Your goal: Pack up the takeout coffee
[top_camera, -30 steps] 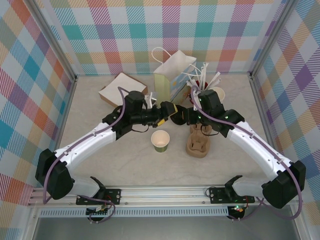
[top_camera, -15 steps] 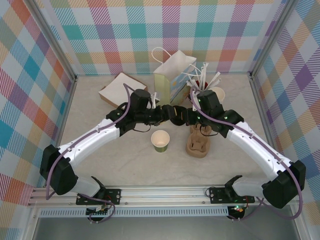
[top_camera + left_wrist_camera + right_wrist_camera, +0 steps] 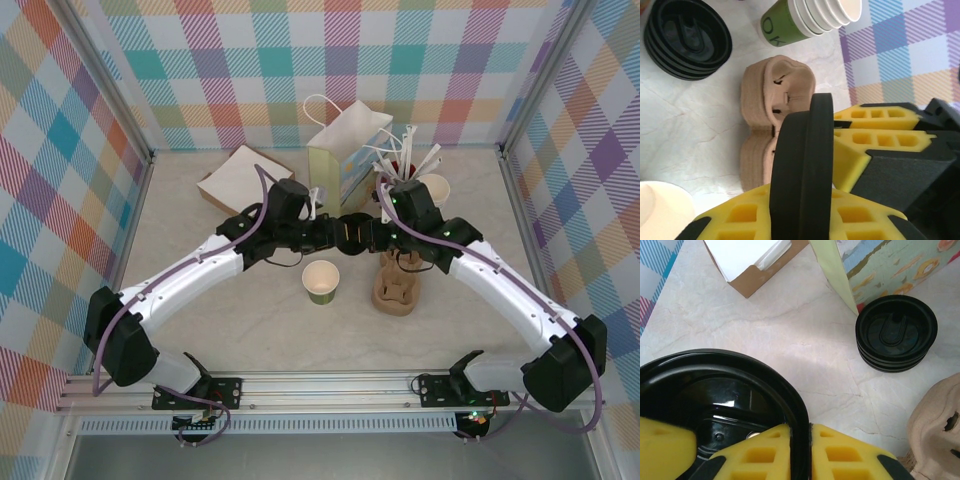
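Observation:
The olive-green paper cup (image 3: 321,281) stands upright and open on the table, cream inside, with nothing on top. Its cream rim (image 3: 660,210) shows at the bottom-left corner of the left wrist view. Above and behind it both grippers meet on one black lid (image 3: 346,227). My left gripper (image 3: 337,229) (image 3: 801,205) is shut on the lid (image 3: 802,150), which is seen edge-on. My right gripper (image 3: 357,231) (image 3: 801,440) pinches the lid's rim (image 3: 795,400) between its yellow pads. The brown pulp carrier (image 3: 398,285) sits to the right of the cup.
A stack of black lids (image 3: 896,332) (image 3: 687,40) lies beside the patterned paper bag (image 3: 345,150). A stack of green cups (image 3: 810,20), the red cup of straws (image 3: 400,160) and an open cardboard box (image 3: 245,178) stand at the back.
The left gripper has closed on the lid. The right gripper has shifted slightly left, still holding the lid's rim. The cup has not moved.

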`<state>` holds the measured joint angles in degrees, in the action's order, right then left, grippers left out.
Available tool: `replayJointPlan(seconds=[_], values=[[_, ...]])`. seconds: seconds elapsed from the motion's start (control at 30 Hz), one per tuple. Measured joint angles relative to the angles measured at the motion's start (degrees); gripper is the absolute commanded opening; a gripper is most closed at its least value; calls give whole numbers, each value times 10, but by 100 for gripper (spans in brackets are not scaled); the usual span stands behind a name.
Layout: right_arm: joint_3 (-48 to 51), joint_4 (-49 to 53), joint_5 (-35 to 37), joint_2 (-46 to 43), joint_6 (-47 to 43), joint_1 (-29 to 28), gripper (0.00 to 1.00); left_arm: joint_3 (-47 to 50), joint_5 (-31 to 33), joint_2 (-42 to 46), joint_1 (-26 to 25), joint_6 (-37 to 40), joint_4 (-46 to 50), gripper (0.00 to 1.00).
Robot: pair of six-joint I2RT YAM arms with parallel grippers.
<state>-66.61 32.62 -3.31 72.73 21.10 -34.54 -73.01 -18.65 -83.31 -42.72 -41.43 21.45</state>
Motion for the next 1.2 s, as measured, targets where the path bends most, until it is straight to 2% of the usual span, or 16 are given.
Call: replayJointPlan(seconds=[0.17,0.37,0.6,0.8,1.0,1.2], values=[[-28,31,-15,0,19,0,37,-4,56,4,-15,40,34,11],[-73,73,-60,-6,72,17,49,-4,179,34,-52,123,77,9],[-73,64,-179,-38,224,82,51,-2,365,83,-130,263,85,8],[-80,60,-275,-28,344,87,52,20,499,89,-192,388,75,8],[-89,60,-348,3,429,87,52,40,585,75,-248,497,21,7],[-99,66,-379,36,459,87,52,50,621,55,-269,562,-20,6]])
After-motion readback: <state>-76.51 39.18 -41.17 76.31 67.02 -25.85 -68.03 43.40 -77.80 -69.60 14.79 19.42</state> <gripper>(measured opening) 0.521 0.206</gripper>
